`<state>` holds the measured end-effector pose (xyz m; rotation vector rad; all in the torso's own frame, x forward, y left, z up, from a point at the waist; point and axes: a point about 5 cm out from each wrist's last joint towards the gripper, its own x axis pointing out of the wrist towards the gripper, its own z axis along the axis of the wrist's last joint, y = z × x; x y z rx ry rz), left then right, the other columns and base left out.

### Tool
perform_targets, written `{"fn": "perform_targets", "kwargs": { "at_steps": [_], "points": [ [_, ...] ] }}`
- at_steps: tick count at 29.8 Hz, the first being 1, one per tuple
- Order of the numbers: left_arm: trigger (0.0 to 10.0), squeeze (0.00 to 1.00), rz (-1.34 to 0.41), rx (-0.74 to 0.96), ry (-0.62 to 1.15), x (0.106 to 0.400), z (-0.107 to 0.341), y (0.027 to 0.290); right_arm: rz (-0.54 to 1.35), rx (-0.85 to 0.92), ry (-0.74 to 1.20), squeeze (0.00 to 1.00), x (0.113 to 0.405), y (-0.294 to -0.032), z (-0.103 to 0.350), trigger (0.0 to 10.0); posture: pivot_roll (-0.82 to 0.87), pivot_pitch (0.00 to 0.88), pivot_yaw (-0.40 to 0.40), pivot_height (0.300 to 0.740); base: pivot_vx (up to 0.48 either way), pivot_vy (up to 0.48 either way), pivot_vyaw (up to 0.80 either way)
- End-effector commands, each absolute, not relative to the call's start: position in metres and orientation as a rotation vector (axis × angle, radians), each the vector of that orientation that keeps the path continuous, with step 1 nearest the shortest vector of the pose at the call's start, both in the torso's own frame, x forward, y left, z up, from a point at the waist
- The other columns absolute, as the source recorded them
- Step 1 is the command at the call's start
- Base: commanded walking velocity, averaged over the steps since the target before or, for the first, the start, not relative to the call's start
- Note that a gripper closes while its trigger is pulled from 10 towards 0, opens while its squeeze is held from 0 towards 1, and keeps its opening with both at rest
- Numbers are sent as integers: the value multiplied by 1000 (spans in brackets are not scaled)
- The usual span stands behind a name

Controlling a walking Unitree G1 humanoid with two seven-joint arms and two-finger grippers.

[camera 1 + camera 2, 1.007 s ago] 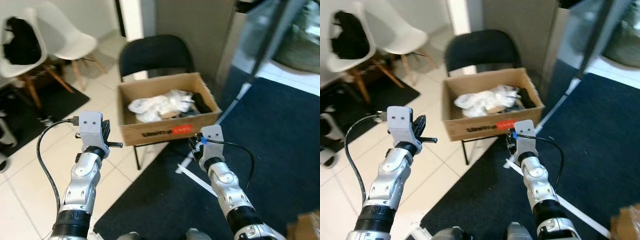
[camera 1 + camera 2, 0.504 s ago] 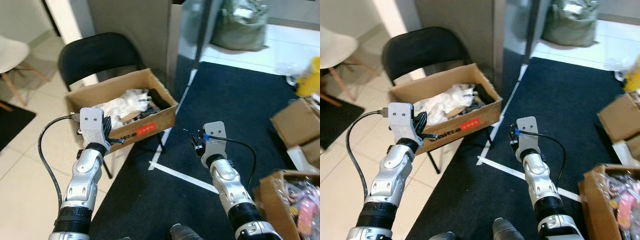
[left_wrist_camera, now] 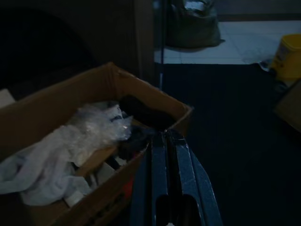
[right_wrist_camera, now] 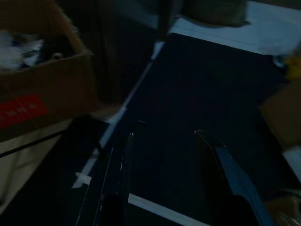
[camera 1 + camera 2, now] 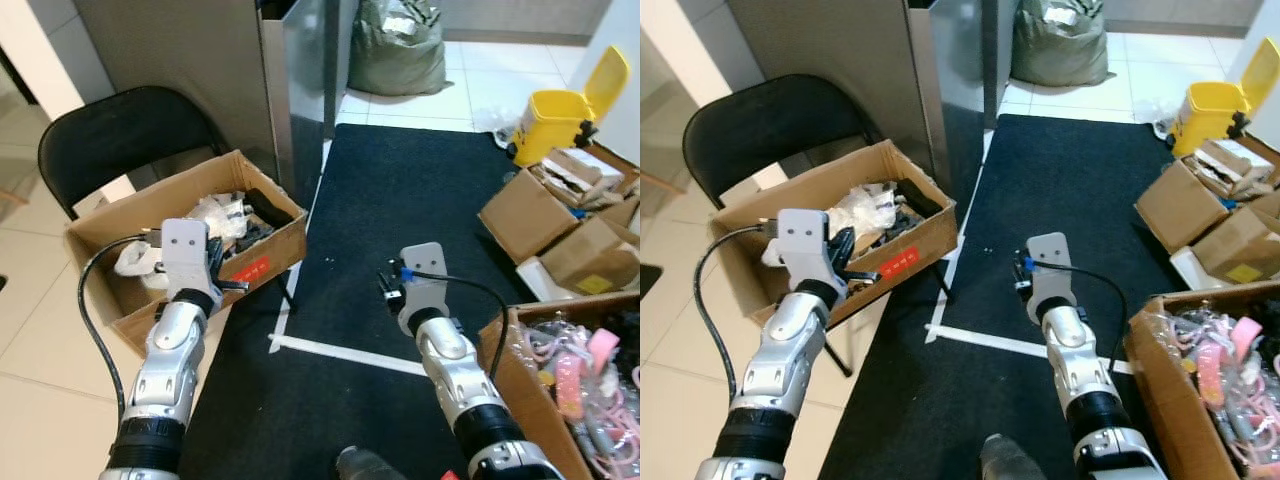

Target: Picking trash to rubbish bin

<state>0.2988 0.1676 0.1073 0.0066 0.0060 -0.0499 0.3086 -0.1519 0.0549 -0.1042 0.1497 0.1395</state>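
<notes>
My left gripper (image 3: 170, 141) has its two black fingers pressed flat together with nothing between them, in the lower left of the head view, just in front of the cardboard box (image 5: 265, 240) that sits on the black folding chair (image 5: 95, 135). My right gripper (image 4: 162, 141) holds its fingers spread wide apart and empty, hovering over the dark carpet (image 5: 400, 210) near the middle of the frame, above the white tape line (image 5: 340, 355) on the floor.

The box by my left arm is stuffed with crumpled white plastic (image 5: 865, 208) and dark scraps, which looks like trash to me. At the upper right of the frame stands the yellow rubbish bin (image 5: 545, 125) with its lid tipped up, well apart from both arms, beside a cluster of cartons (image 5: 560, 215). A grey sack (image 5: 395, 55) rests at the top centre on the tiles, and an open carton of pink and pale odds and ends (image 5: 590, 380) fills the lower right corner.

I judge I am between steps: carrying nothing, looking for the next piece. The next move calls for choosing one item, squaring up to it, and lowering my spread right fingers around it before walking it across the carpet to the yellow bin.
</notes>
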Motion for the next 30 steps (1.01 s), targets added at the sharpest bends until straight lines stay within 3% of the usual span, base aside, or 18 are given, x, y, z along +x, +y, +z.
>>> {"fn": "perform_targets", "kwargs": {
  "at_steps": [1, 13, 23, 30],
  "points": [
    [10000, 0, -36, 22, 24, 299, 104, 174, 150, -103, 172, 0, 307, -149, 51, 10000, 70, 26, 32, 740, 0, 0, -656],
    [10000, 0, 6, 70, -92, 328, 147, 206, 142, -108, 171, 0, 307, -154, 53, 10000, 65, 23, 33, 740, 0, 0, -655],
    [10000, 0, -2, 74, -125, 335, 158, 208, 141, -108, 168, 0, 307, -153, 53, 10000, 63, 18, 35, 740, 0, 0, -652],
    [10000, 0, -23, 65, -58, 327, 137, 197, 140, -109, 169, 0, 307, -154, 54, 10000, 57, 26, 30, 740, 0, 0, -648]
  ]
}}
